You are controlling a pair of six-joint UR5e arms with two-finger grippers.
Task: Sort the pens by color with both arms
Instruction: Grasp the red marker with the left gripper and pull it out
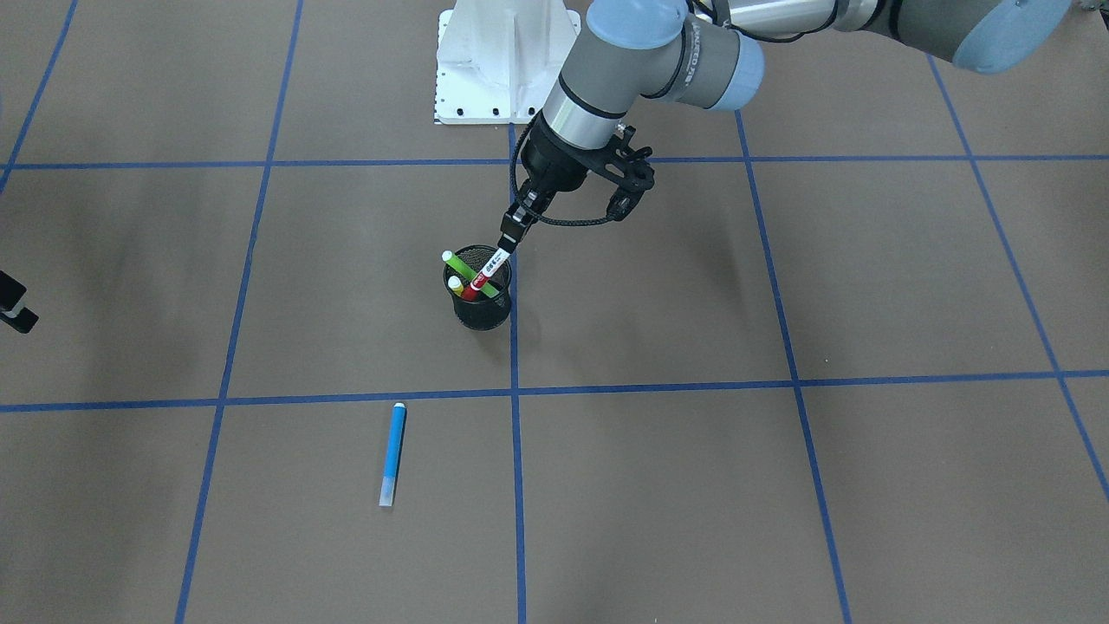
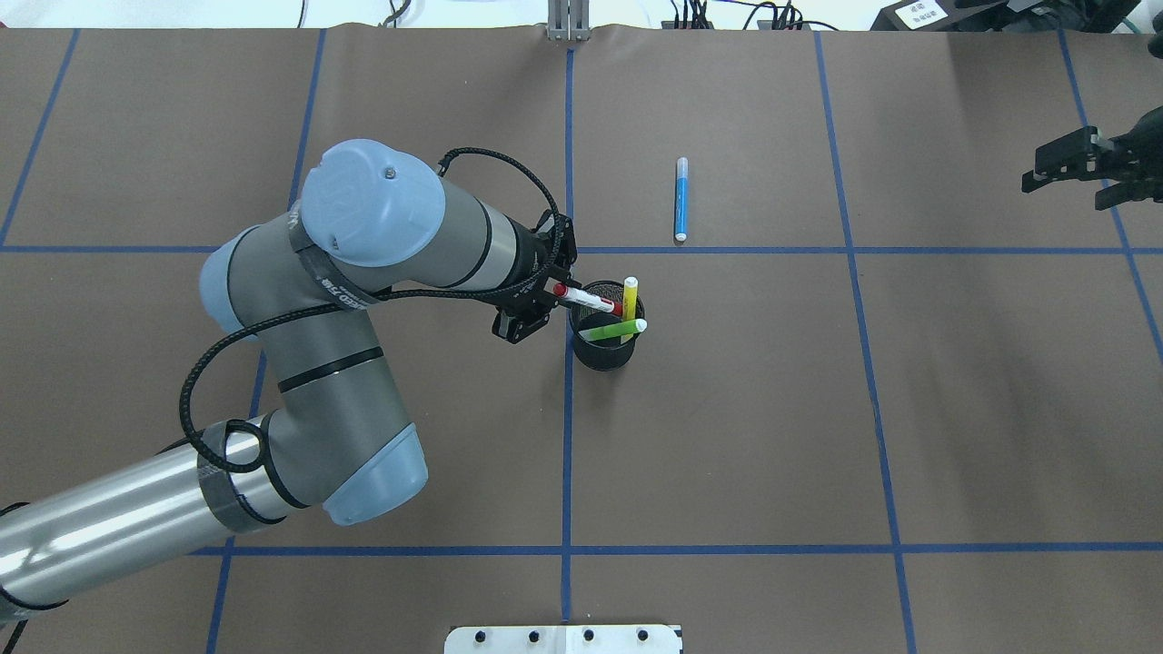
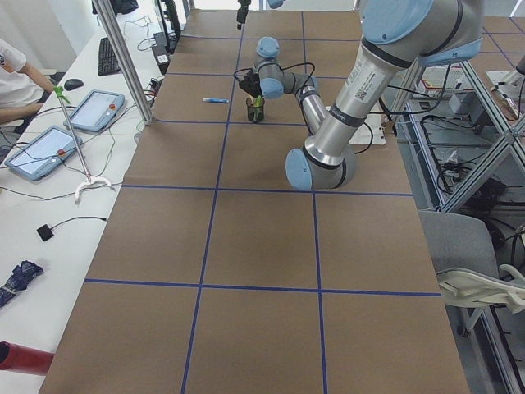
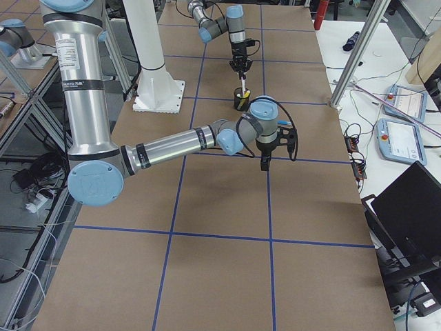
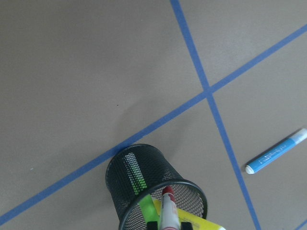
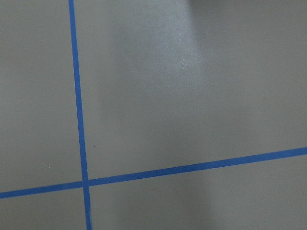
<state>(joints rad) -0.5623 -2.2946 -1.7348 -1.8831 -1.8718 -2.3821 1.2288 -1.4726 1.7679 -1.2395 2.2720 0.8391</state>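
Our left gripper [image 1: 511, 232] pinches the white pen [image 1: 489, 270] by its top, red tip in the black mesh cup [image 1: 483, 315] beside the green pen [image 1: 463, 267] and yellow pen [image 1: 456, 282], the blue pen [image 1: 393, 453] lying well apart from the cup; our right gripper [image 2: 1036, 171] is wide open.

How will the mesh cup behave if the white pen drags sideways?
Probably light: the black mesh cup is open wire and stands free, so it may slide or tip. The white pen, in the left end effector, slants over its rim, so sideways pull likely levers it over.

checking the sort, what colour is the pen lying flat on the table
Blue pen with a pale cap; the overhead view shows it best.
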